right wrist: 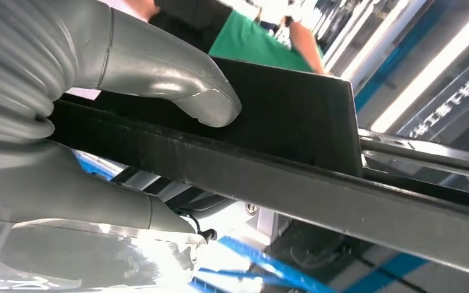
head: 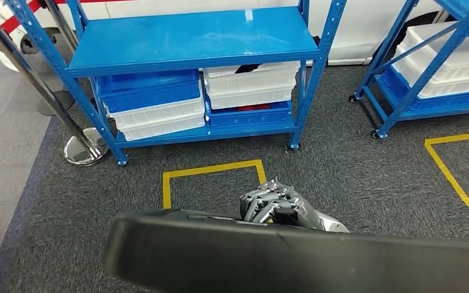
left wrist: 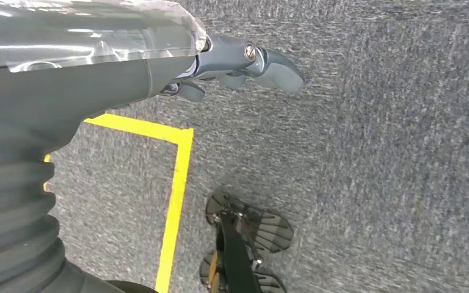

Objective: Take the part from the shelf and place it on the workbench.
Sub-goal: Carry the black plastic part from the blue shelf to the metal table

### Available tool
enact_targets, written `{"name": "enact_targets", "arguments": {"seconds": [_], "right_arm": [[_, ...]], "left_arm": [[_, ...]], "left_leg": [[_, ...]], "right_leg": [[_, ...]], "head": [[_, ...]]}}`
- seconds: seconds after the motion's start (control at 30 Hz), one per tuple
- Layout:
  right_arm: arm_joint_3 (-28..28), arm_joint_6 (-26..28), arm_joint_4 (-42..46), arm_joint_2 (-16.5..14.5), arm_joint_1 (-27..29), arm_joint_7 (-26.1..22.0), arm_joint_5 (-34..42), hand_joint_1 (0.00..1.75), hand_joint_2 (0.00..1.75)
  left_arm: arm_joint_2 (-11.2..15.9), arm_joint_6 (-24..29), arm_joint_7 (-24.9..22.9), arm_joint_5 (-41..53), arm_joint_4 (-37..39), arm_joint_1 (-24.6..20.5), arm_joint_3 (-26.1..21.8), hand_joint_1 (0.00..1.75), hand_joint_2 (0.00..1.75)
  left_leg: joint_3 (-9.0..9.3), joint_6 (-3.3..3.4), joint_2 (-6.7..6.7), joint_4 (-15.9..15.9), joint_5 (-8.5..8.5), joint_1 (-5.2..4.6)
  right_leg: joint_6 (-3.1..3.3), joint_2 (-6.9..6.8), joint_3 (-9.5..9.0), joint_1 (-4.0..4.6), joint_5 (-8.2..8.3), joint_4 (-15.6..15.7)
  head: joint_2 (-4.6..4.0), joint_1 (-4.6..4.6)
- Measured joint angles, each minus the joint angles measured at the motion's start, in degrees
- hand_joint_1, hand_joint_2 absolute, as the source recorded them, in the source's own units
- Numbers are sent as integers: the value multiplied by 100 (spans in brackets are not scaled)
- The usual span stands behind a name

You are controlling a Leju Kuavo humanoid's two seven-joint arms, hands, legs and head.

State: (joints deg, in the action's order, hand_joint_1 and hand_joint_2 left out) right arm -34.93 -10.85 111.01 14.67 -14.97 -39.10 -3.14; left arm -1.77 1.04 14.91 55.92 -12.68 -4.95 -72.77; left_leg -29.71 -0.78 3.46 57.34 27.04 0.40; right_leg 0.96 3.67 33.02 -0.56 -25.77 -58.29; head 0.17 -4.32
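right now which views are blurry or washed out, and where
Head view: the black part close to the lens is soft and blurred, while the blue shelf is sharp. Right wrist view: the right hand is sharp on the part, the background blown out and hazy. Left wrist view: glare on the clear cover over the left hand; the carpet is slightly soft.

The head view looks forward and down from high up at the blue shelf (head: 195, 43) and the carpet floor (head: 354, 177). The left wrist view faces straight down at that floor, close. The right wrist view tilts upward, very near.
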Motion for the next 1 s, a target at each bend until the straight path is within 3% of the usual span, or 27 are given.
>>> {"name": "enact_targets", "arguments": {"seconds": [0.07, 0.1, 0.17, 0.23, 0.27, 0.3, 0.37, 0.43, 0.5, 0.57, 0.63, 0.73, 0.77, 0.8, 0.83, 0.87, 0.93, 1.0], "right_arm": [[-4, 107, 14, 0, -6, 0, -47, 175, 175], [-8, 161, 24, 3, -11, 0, -67, 175, 175], [-14, 287, 42, 21, -23, 0, -68, 175, 175], [-15, 391, 52, 58, -14, 0, -23, 175, 175], [-16, 418, 55, 83, 1, 0, 0, 175, 175], [-16, 433, 57, 105, 12, 0, 14, 175, 175], [-17, 449, 60, 148, 20, 0, 26, 175, 175], [-17, 458, 76, 178, 24, 0, 29, 175, 175], [-17, 441, 119, 208, 77, 0, 37, 175, 175], [-24, 338, 159, 244, 154, 0, 51, 175, 175], [-61, 168, 162, 263, 155, 0, 77, 175, 175], [-157, -110, 33, 215, -70, 2, 137, 175, 175], [-175, -176, -55, 169, -162, 2, 131, 175, 175], [-184, -222, -144, 111, -231, 2, 103, 175, 175], [-184, -249, -221, 44, -273, 2, 55, 175, 175], [-184, -265, -275, -21, -296, 2, -2, 175, 175], [-184, -281, -323, -130, -319, 2, -94, 175, 175], [-184, -284, -339, -204, -339, 2, -136, 175, 175]], "left_arm": [[-4, -4, -36, -6, 0, -6, -7, 0, 175], [-6, -5, -56, -11, 0, -11, -14, 0, 175], [-10, -13, -80, -17, 0, -7, -35, 0, 175], [-11, -20, -87, -19, 0, 11, -60, 0, 175], [-11, -21, -88, -19, 0, 17, -70, 0, 175], [-14, -22, -90, -19, 0, 20, -78, 0, 175], [-27, -25, -91, -19, 0, 17, -86, 0, 175], [-40, -24, -92, -19, 0, 14, -89, 0, 175], [-44, 8, -94, -21, 0, 14, -93, 0, 175], [-56, 83, -102, -30, 0, 22, -101, 0, 175], [-75, 154, -109, -45, 0, 40, -121, 0, 175], [-90, 167, -111, -35, 1, 67, -151, 0, 175], [-82, 139, -109, -11, 1, 68, -156, 0, 175], [-68, 105, -106, 21, 0, 63, -157, 0, 175], [-49, 74, -101, 50, 0, 53, -155, 0, 175], [-25, 57, -97, 68, 0, 40, -151, 0, 175], [40, 68, -95, 65, 0, 16, -148, 0, 175], [106, 113, -113, 44, 0, -2, -150, 0, 175]], "left_leg": [[-15, 52, -111, -66, -35, 11], [-19, 91, -170, -96, -62, 24], [-41, 154, -306, -140, -111, 42], [-91, 173, -435, -130, -128, 36], [-113, 172, -498, -117, -133, 34], [-133, 168, -559, -100, -135, 34], [-156, 145, -668, -52, -125, 34], [-169, 93, -751, 3, -101, 6], [-175, 30, -826, 27, -96, -25], [-180, -37, -895, 31, -91, -21], [-268, -100, -753, 238, 91, 5], [-728, -135, -445, 1301, 671, 25], [-856, -133, -416, 1596, 764, 25], [-889, -123, -400, 1689, 741, 24], [-801, -102, -384, 1531, 604, 22], [-620, -70, -344, 1179, 402, 21], [-226, 3, -131, 372, 97, 17], [-70, 35, 4, 27, 37, 1]], "right_leg": [[-73, 43, 40, 0, 21, -15], [-105, -15, 84, 6, -36, -86], [-160, -204, 318, 2, -357, -571], [-220, -299, 664, -23, -722, -1330], [-244, -313, 758, -39, -782, -1565], [-263, -331, 746, -55, -735, -1591], [-276, -444, 387, -76, -403, -993], [-212, -669, 14, -47, -186, -292], [-109, -738, -55, -7, -166, -87], [-21, -620, -17, -12, -119, -75], [69, -517, 18, -26, -62, -45], [155, -330, 103, -9, 12, -38], [164, -257, 126, 4, 32, -41], [165, -186, 141, 17, 49, -44], [160, -118, 148, 28, 63, -46], [152, -53, 149, 38, 74, -47], [125, 52, 163, 48, 99, -56], [71, 141, 203, 32, 136, -63]], "head": [[0, 0], [0, 1], [0, 3], [0, 3], [0, 3], [0, 3], [0, 3], [0, 3], [0, 2], [0, 1], [0, 1], [0, 1], [0, 1], [0, 1], [0, 1], [0, 1], [0, 2], [0, 1]]}}
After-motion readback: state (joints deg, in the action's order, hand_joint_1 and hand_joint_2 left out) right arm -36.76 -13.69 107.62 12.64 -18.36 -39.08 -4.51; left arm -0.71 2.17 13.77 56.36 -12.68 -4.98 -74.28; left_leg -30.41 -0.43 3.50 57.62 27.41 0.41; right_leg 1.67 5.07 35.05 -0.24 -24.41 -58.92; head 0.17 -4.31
